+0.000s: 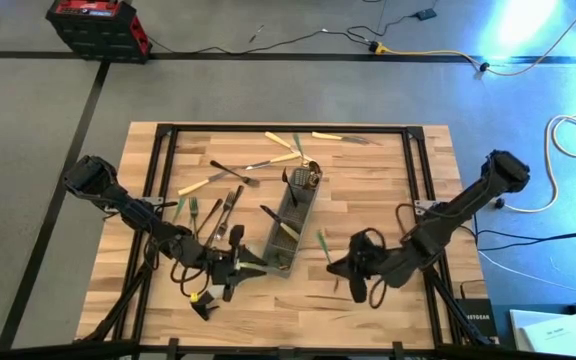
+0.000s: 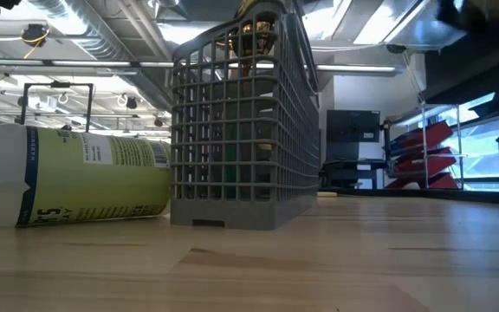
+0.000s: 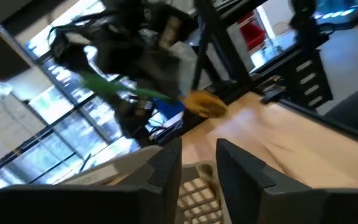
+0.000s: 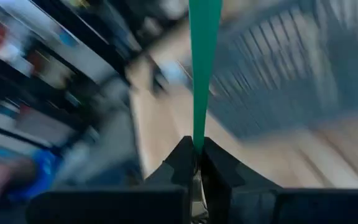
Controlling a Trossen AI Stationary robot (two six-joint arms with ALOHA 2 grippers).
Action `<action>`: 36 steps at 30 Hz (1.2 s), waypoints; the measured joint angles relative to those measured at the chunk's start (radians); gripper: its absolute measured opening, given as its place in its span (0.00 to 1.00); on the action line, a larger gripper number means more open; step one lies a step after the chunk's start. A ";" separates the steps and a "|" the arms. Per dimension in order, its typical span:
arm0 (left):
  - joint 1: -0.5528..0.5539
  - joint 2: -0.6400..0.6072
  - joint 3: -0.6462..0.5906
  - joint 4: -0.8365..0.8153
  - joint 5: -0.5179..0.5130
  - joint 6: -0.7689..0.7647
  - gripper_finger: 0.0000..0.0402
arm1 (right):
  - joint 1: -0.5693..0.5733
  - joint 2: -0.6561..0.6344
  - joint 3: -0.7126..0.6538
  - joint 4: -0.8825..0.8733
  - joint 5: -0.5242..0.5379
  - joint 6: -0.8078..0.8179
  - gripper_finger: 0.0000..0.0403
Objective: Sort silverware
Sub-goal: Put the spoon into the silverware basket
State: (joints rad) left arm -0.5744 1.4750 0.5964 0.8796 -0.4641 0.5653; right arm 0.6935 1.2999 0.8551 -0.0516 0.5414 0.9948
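Overhead; table-level; both views sharing caddy [image 1: 290, 226]

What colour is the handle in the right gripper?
Green handle, clearest in the right wrist view.

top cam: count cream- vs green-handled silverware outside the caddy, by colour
Cream-handled silverware: 4
Green-handled silverware: 4, one of them held in the right gripper
Total: 8, as far as the high view shows

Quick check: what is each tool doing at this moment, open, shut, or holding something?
Left tool: jaws a little apart beside the grey caddy; holding anything, cannot tell.
Right tool: shut on a green-handled utensil.
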 joint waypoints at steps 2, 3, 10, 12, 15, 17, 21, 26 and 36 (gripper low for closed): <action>0.010 0.000 0.000 0.004 -0.002 -0.007 0.26 | -0.001 -0.005 0.000 0.117 0.045 -0.099 0.00; 0.017 0.000 0.000 0.009 -0.002 -0.017 0.28 | -0.005 -0.006 0.000 0.174 0.065 -0.148 0.00; 0.057 0.000 0.036 0.029 0.061 -0.044 0.46 | -0.086 -0.001 0.001 0.450 0.137 -0.443 0.00; 0.063 0.000 0.056 0.029 0.079 -0.036 0.51 | -0.117 -0.001 0.001 0.516 0.138 -0.500 0.00; 0.075 0.005 0.086 0.026 0.088 -0.004 0.58 | -0.149 -0.001 0.001 0.613 0.131 -0.575 0.00; 0.085 0.008 0.102 0.019 0.088 0.022 0.62 | -0.162 -0.001 0.001 0.656 0.117 -0.610 0.00; 0.112 0.008 0.116 0.041 0.088 0.062 0.68 | -0.173 -0.001 0.001 0.696 0.098 -0.643 0.00; 0.148 0.013 0.131 0.090 0.128 0.073 0.69 | -0.185 0.045 0.001 0.775 0.121 -0.663 0.00; 0.170 0.115 0.232 0.106 -0.023 0.215 0.69 | -0.251 0.118 0.002 0.866 0.103 -0.660 0.00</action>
State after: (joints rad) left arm -0.4043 1.5899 0.8288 0.9861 -0.4875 0.7803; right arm 0.4421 1.4176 0.8566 0.8142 0.6441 0.3351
